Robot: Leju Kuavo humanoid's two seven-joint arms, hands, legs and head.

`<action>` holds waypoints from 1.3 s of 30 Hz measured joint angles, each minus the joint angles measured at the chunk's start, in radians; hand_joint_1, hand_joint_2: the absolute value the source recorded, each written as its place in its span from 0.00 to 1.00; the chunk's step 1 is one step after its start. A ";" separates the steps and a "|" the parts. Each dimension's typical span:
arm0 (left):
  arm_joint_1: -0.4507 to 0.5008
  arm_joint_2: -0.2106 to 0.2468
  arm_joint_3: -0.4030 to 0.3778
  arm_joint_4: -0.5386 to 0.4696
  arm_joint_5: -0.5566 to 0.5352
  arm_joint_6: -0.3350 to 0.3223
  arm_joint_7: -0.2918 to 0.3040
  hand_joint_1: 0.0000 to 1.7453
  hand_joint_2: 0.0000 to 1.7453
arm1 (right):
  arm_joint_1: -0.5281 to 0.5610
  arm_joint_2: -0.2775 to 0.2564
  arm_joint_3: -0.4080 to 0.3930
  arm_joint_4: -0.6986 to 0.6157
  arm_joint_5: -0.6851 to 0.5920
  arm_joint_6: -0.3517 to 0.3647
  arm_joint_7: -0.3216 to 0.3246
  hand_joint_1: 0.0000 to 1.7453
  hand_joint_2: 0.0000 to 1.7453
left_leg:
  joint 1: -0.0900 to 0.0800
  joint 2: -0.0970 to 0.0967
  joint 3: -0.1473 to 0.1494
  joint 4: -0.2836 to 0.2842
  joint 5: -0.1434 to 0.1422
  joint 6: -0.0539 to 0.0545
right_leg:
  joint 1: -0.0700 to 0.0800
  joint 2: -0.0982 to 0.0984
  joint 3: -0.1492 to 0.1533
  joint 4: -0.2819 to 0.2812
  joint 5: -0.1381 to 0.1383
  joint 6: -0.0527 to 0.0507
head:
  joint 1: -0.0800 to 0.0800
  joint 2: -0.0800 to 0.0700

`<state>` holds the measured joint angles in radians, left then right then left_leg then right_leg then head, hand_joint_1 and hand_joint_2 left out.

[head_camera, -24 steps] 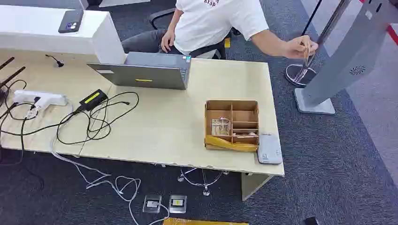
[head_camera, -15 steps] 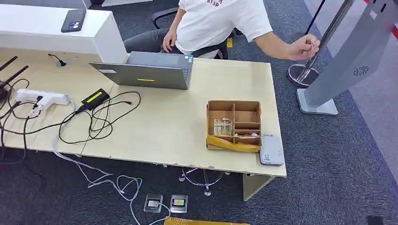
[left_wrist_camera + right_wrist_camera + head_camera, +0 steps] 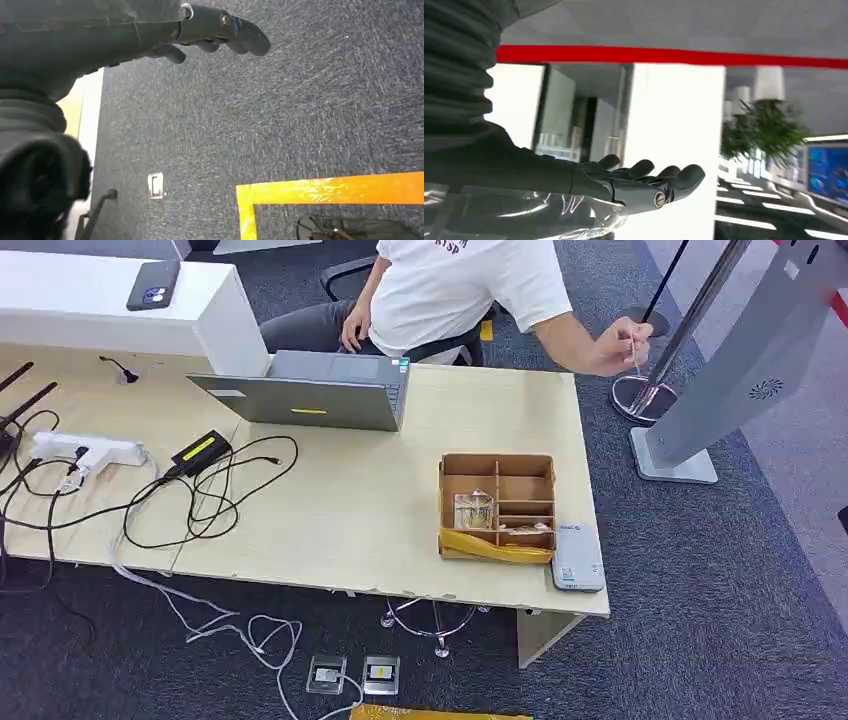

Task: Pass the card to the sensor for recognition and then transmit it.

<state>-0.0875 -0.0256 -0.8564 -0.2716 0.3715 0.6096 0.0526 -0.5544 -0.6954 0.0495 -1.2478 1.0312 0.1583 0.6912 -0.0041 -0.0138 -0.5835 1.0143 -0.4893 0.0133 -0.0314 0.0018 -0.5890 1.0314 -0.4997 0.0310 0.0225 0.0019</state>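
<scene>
Cards sit untouched in the tray (image 3: 495, 505) beside your sensor (image 3: 577, 558); left robot hand (image 3: 220, 32) hangs and right robot hand (image 3: 644, 182) is raised, both spread, empty.

Box (image 3: 496, 505) sits on the table's (image 3: 350, 510) right side, reader (image 3: 577, 558) touching its near right corner. Laptop (image 3: 315, 390) at the far edge, person (image 3: 460, 285) seated right behind it. Cables (image 3: 205, 490) and power strip (image 3: 85, 450) on the left. Phone (image 3: 152, 284) up on the counter (image 3: 100, 310), far left.
</scene>
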 joint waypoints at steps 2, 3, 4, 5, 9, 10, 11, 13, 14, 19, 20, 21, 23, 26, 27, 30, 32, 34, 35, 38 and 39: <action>0.000 0.000 -0.012 0.000 0.006 0.001 0.000 0.00 0.00 | -0.060 -0.003 0.065 -0.013 -0.022 -0.011 0.000 0.00 1.00 | 0.001 0.000 0.000 0.000 0.000 0.000 | 0.001 0.000 0.000 0.000 0.000 0.000 | 0.000 0.000; 0.000 0.000 -0.015 -0.001 0.007 0.002 0.000 0.00 0.00 | -0.083 -0.003 0.088 -0.015 -0.034 -0.021 0.000 0.00 1.00 | 0.000 0.000 0.000 0.000 0.000 0.000 | 0.000 0.000 0.000 0.000 0.000 0.000 | 0.000 0.000; 0.000 0.000 -0.021 -0.003 0.010 0.003 -0.001 0.00 0.00 | -0.125 -0.003 0.133 -0.018 -0.054 -0.036 0.000 0.00 1.00 | 0.000 0.000 -0.001 0.000 0.000 0.000 | 0.000 0.000 0.000 0.000 0.000 0.000 | 0.001 0.000; 0.000 0.000 -0.026 -0.004 0.012 0.004 -0.001 0.00 0.00 | -0.148 -0.002 0.160 -0.018 -0.061 -0.043 0.000 0.00 1.00 | 0.000 0.000 -0.001 0.000 0.000 0.000 | 0.000 0.000 0.000 0.000 0.000 0.000 | 0.000 0.000; -0.001 0.001 -0.059 -0.011 0.017 0.009 -0.002 0.00 0.00 | -0.282 0.010 0.344 -0.018 -0.110 -0.099 -0.002 0.00 1.00 | 0.001 -0.001 -0.001 0.000 0.000 0.000 | 0.001 -0.001 0.000 0.000 0.000 0.000 | 0.000 0.000; -0.002 0.001 -0.065 -0.011 0.018 0.010 -0.002 0.00 0.00 | -0.302 0.013 0.377 -0.017 -0.122 -0.112 -0.004 0.00 1.00 | 0.001 -0.001 -0.001 0.000 0.000 0.000 | 0.001 -0.001 0.000 0.000 0.000 0.000 | 0.001 0.000; -0.002 0.001 -0.072 -0.011 0.021 0.010 -0.002 0.00 0.00 | -0.323 0.020 0.419 -0.016 -0.134 -0.127 -0.007 0.00 1.00 | 0.001 -0.002 -0.001 0.000 0.001 0.000 | 0.001 -0.002 0.000 0.000 0.000 0.000 | 0.001 0.000; -0.003 0.002 -0.091 -0.014 0.027 0.013 -0.002 0.00 0.00 | -0.376 0.041 0.516 -0.012 -0.157 -0.170 -0.024 0.00 1.00 | 0.001 -0.001 -0.001 0.000 0.001 0.000 | 0.001 -0.001 0.000 0.000 0.000 0.000 | 0.001 0.000; -0.004 0.003 -0.096 -0.016 0.031 0.016 -0.002 0.00 0.00 | -0.390 0.049 0.546 -0.010 -0.165 -0.185 -0.031 0.00 1.00 | 0.002 -0.002 -0.001 0.000 0.001 0.000 | 0.002 -0.001 0.000 0.000 0.000 0.000 | 0.000 0.000; -0.008 0.005 -0.134 -0.019 0.048 0.028 -0.002 0.00 0.00 | -0.450 0.118 0.710 0.028 -0.185 -0.268 -0.071 0.00 1.00 | 0.003 -0.002 -0.001 0.000 0.001 0.000 | 0.003 -0.002 0.000 0.000 -0.001 -0.001 | 0.001 0.000; -0.008 0.006 -0.141 -0.019 0.049 0.030 -0.002 0.00 0.00 | -0.458 0.142 0.752 0.044 -0.192 -0.289 -0.077 0.00 1.00 | 0.003 -0.002 -0.001 0.000 0.001 -0.001 | 0.003 -0.001 0.000 0.000 -0.001 -0.001 | 0.000 0.000; -0.009 0.006 -0.147 -0.019 0.049 0.030 -0.002 0.00 0.00 | -0.459 0.151 0.768 0.050 -0.193 -0.297 -0.083 0.00 1.00 | 0.003 -0.002 -0.001 0.000 0.001 -0.001 | 0.003 -0.001 0.000 0.000 -0.001 -0.001 | 0.000 0.000; -0.010 0.009 -0.162 -0.019 0.049 0.030 -0.002 0.00 0.00 | -0.461 0.172 0.802 0.068 -0.197 -0.311 -0.093 0.00 1.00 | 0.003 -0.002 -0.001 0.000 0.001 -0.001 | 0.003 -0.001 0.000 0.000 -0.001 -0.001 | 0.001 0.000; -0.010 0.011 -0.175 -0.019 0.053 0.030 -0.002 0.00 0.00 | -0.461 0.198 0.842 0.091 -0.203 -0.332 -0.104 0.00 1.00 | 0.003 -0.002 -0.001 0.000 0.001 -0.001 | 0.003 -0.001 0.000 -0.001 -0.001 -0.001 | 0.001 0.000; -0.010 0.011 -0.181 -0.019 0.056 0.029 -0.002 0.00 0.00 | -0.461 0.205 0.854 0.099 -0.208 -0.339 -0.107 0.00 1.00 | 0.003 -0.002 -0.001 0.000 0.001 -0.001 | 0.003 -0.001 0.000 -0.001 -0.001 -0.001 | 0.001 0.000; -0.010 0.016 -0.188 -0.019 0.059 0.029 -0.002 0.00 0.00 | -0.461 0.221 0.878 0.120 -0.213 -0.350 -0.110 0.00 1.00 | 0.003 -0.002 -0.001 0.000 0.000 -0.001 | 0.003 -0.001 0.000 -0.001 -0.001 -0.001 | 0.001 0.000; -0.010 0.019 -0.192 -0.019 0.060 0.028 -0.002 0.00 0.00 | -0.461 0.227 0.890 0.131 -0.216 -0.354 -0.112 0.00 1.00 | 0.003 -0.002 -0.001 0.000 0.000 -0.001 | 0.003 -0.001 0.000 -0.001 -0.001 -0.001 | 0.001 0.000; -0.010 0.022 -0.198 -0.019 0.063 0.028 -0.002 0.00 0.00 | -0.461 0.233 0.900 0.143 -0.219 -0.358 -0.116 0.00 1.00 | 0.003 -0.002 -0.001 0.000 0.000 -0.001 | 0.003 -0.001 0.000 -0.001 -0.001 -0.001 | 0.001 0.000; -0.010 0.023 -0.202 -0.020 0.065 0.028 -0.002 0.00 0.00 | -0.462 0.236 0.905 0.148 -0.222 -0.359 -0.118 0.00 1.00 | 0.003 -0.002 -0.001 0.000 0.000 -0.001 | 0.003 -0.001 0.000 -0.001 -0.001 -0.001 | 0.001 0.000; -0.010 0.027 -0.208 -0.026 0.067 0.028 -0.002 0.00 0.00 | -0.465 0.243 0.917 0.166 -0.224 -0.362 -0.121 0.93 1.00 | 0.003 -0.002 -0.001 0.000 0.000 -0.001 | 0.003 -0.001 0.000 -0.001 -0.001 -0.001 | 0.000 0.000; -0.010 0.028 -0.209 -0.027 0.067 0.028 -0.002 0.00 0.00 | -0.465 0.245 0.920 0.169 -0.225 -0.362 -0.123 1.00 1.00 | 0.003 -0.002 -0.001 0.000 0.000 -0.001 | 0.003 -0.001 0.000 -0.001 -0.001 -0.001 | 0.001 0.000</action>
<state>-0.0972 0.0023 -1.0651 -0.2983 0.4387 0.6374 0.0507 -1.0198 -0.4505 0.9697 -1.0788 0.8061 -0.2037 0.5684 -0.0009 -0.0153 -0.5841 1.0144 -0.4888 0.0127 -0.0280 0.0007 -0.5889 1.0303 -0.5006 0.0303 0.0233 0.0019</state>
